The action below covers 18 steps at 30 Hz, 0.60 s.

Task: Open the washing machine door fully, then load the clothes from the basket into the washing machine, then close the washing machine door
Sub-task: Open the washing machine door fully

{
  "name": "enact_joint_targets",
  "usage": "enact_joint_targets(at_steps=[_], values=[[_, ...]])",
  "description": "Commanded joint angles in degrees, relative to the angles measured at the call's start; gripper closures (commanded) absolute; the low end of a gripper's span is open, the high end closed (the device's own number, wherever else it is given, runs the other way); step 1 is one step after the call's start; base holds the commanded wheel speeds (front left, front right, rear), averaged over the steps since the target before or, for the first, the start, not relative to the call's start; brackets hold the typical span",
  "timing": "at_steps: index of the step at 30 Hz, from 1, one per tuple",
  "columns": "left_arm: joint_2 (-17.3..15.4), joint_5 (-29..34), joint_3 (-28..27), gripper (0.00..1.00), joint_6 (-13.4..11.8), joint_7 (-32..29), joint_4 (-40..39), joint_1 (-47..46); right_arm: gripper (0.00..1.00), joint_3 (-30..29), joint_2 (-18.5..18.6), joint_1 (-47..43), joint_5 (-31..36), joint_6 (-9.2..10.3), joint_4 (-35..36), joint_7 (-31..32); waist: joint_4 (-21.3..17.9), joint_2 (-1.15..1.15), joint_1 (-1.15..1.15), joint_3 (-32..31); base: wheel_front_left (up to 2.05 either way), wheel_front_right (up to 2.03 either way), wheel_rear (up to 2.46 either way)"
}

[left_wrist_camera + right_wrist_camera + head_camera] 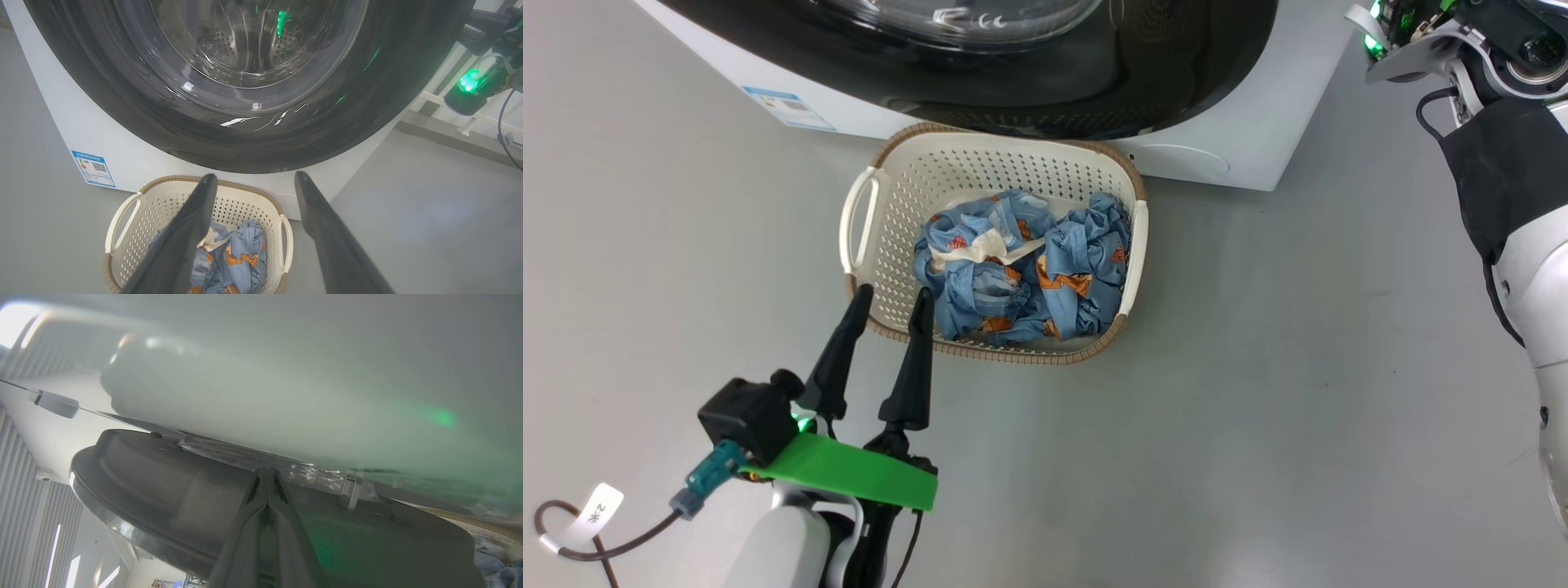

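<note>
Nearest to the head camera was the left gripper (892, 292), at the lower left of that view. Its two dark fingers stood wide apart and held nothing. Their tips hung over the near left part of the basket (907, 212). A green plate (849, 472) and a small black camera (747, 412) sat on its wrist. A white tag (596, 510) hung on the cable there. It carried a "2" and one more sign that I could not read with certainty.

On the grey floor (1298, 367) the basket stood just before the lower front edge of the washing machine (1241, 155). The clothes (1021, 278) lay inside it as a crumpled heap of light blue cloth with orange-brown prints, and a cream strip ran across the top.

Above the basket was the door (1176, 82), with its glossy black rim and clear glass. A small mark was on the glass, too small to read. At the lower left corner of the machine's white front was a blue label (93, 168) with coloured bars and a square code. Its text was too small to read.

From the left wrist camera the open left gripper (256, 176) pointed toward the bottom of the door (122, 102), with the basket (163, 204) and the clothes (241, 253) below it.

Pressed together with nothing between its fingers, the right gripper (267, 473) had its tips at the seam between the door (163, 490) and the white front. I could not tell whether they touched it.
</note>
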State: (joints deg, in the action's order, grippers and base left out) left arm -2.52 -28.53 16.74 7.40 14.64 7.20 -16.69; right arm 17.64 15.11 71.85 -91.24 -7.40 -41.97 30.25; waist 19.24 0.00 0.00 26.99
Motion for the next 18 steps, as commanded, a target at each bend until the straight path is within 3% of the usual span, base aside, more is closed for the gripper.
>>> enact_joint_targets(at_steps=[1, 18], values=[[-0.9, -0.1, -1.5, 0.0, 0.1, 0.4, -1.5, -1.2, 1.0, 0.6, -1.9, 0.6, 1.0, -0.09, 1.5, 0.7, 0.0, 0.0, 0.0, -0.1, 0.0, 0.0, 0.0], [-1.6, 1.1, -2.3, 0.0, 0.1, 0.4, -0.9, 2.1, 1.0, 3.6, -3.7, -8.6, 1.0, -0.09, 5.3, 3.5, -1.0, 0.0, 0.0, -5.9, 0.0, 0.0, 0.0]])
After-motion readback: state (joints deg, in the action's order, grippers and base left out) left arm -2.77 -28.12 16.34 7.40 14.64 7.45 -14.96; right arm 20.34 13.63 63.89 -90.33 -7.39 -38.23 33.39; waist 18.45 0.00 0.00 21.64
